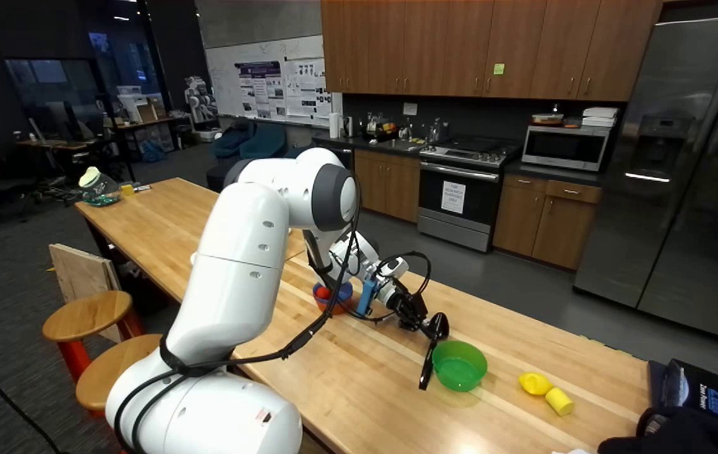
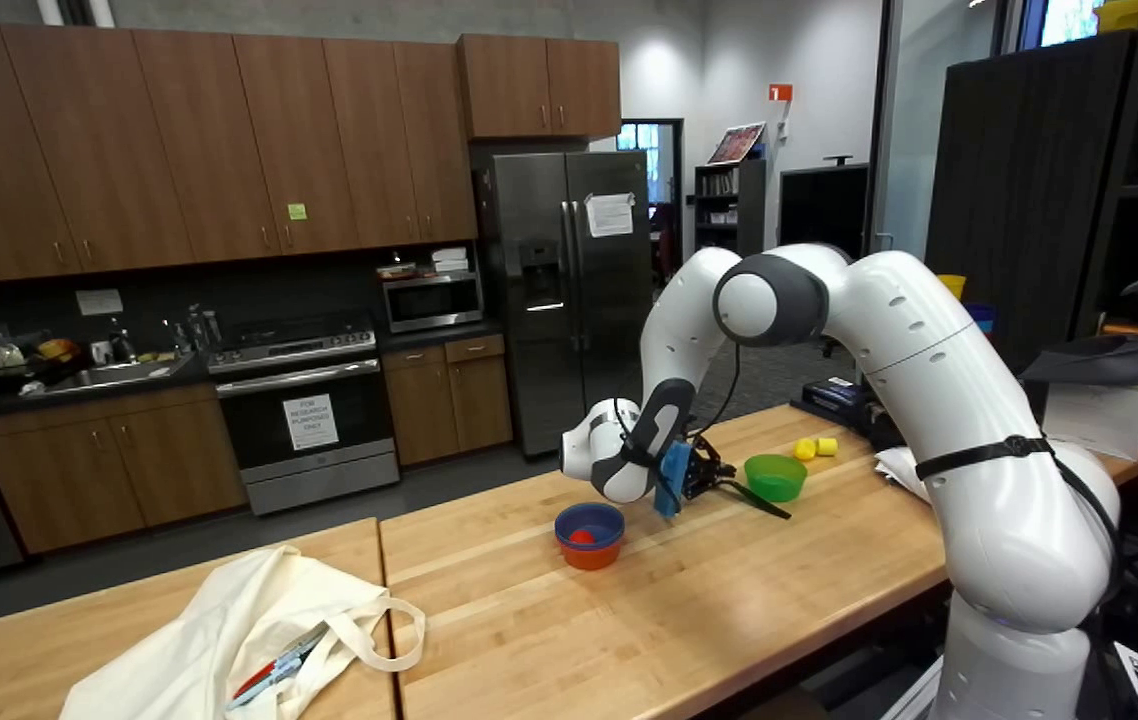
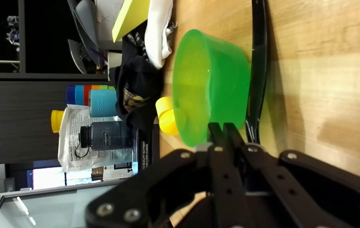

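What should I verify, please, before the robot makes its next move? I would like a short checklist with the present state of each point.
1. Tool closed: ok, its jaws stand together in the wrist view.
2. Black utensil gripped: cannot tell, what lies between the jaws is hidden.
3. Green bowl upright: ok in both exterior views.
4. Black utensil clear of green bowl: cannot tell, they look very close.
5. Lemon-shaped object and yellow cylinder apart from green bowl: ok.

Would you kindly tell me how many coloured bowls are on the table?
3: a green bowl beside the black spoon, and a blue bowl atop an orange bowl; more may be hidden.
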Action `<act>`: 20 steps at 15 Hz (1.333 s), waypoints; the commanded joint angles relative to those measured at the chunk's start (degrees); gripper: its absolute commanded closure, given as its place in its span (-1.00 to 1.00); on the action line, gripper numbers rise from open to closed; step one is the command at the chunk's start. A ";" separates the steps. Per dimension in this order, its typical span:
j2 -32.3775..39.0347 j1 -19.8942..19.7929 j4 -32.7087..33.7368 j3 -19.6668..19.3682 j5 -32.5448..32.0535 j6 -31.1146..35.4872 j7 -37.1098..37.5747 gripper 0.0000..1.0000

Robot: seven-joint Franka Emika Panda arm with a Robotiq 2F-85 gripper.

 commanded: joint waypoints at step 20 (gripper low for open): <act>0.08 0.48 0.15 0.22 0.06 -0.09 -0.16 0.13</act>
